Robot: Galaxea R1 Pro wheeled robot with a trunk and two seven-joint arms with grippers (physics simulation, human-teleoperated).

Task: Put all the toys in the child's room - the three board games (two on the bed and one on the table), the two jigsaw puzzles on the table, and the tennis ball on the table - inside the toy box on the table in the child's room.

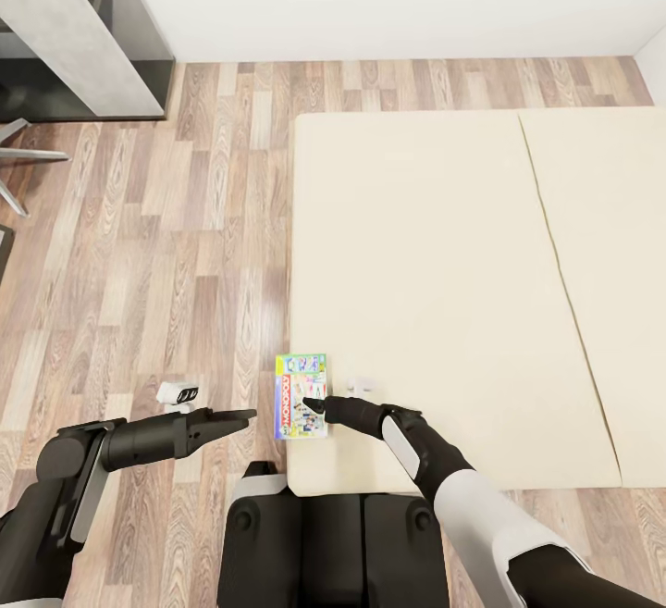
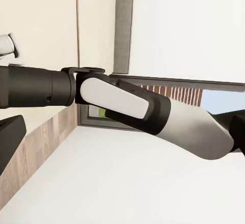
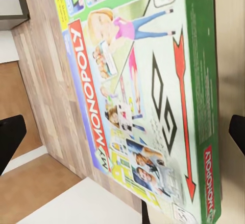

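head: high, facing steeply down over bed (image 1: 444,293) | right wrist: very close above Monopoly box (image 3: 148,96) at bed's edge, shared with head (image 1: 302,395) | left wrist: sideways across bed toward right forearm (image 2: 153,111)

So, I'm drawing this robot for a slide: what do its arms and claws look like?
Both arms are built of rounded matte black segments with glossy white shell panels. The right arm has a long white forearm cover ending in a black wrist. The left arm is mostly black with a pale strip on the elbow. Each claw, left and right, is black and tapers to slim pointed fingers. No cables or markings visible.
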